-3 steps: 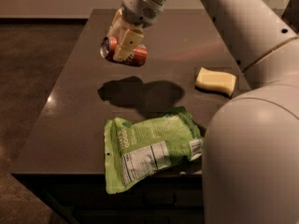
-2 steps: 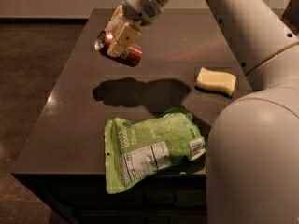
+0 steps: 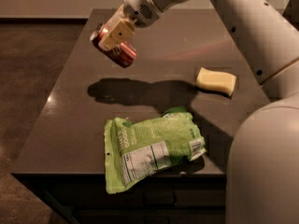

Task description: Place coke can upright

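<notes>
The coke can (image 3: 122,55), red with a silver end, is held tilted on its side in the air above the dark table (image 3: 65,125), over its far left part. My gripper (image 3: 113,35) is shut on the can, its pale fingers (image 3: 117,31) across the can's middle. The white arm reaches in from the upper right. The can's shadow lies on the table below it.
A green snack bag (image 3: 149,150) lies flat at the table's front edge, hanging slightly over. A yellow sponge (image 3: 216,81) lies at the right. The robot's white body (image 3: 264,167) fills the lower right. Dark floor lies to the left.
My gripper has carried the can a little to the left and tilted it further, silver end pointing up-left. The shadow on the table shifted left with it. Bag and sponge are unmoved.
</notes>
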### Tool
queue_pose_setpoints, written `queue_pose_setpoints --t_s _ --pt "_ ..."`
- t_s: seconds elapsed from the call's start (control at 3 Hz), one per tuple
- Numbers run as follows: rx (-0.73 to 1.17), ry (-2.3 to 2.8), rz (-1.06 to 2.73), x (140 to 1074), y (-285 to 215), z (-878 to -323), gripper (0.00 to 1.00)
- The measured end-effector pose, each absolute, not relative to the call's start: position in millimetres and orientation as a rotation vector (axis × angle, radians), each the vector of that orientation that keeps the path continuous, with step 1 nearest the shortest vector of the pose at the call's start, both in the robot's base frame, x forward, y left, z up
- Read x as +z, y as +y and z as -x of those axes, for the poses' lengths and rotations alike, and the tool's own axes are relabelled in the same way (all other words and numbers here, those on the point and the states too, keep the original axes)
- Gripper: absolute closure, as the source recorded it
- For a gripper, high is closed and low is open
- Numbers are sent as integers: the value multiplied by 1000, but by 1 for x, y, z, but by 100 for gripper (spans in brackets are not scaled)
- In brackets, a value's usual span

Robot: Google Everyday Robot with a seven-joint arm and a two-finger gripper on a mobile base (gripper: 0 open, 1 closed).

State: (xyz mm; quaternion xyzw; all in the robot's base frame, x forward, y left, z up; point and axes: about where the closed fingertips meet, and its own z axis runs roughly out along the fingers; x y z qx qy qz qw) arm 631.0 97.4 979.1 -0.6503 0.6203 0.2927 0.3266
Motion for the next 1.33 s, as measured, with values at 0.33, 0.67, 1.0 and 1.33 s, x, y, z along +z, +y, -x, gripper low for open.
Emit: queue_pose_setpoints --t_s 0.33,0.67,1.0,1.33 --pt "809 1686 1547 978 103 -639 100" --pt "843 1702 1411 976 105 -646 100" --pt "871 1682 1272 972 104 -656 100" --pt "899 1633 1163 964 103 -667 100"
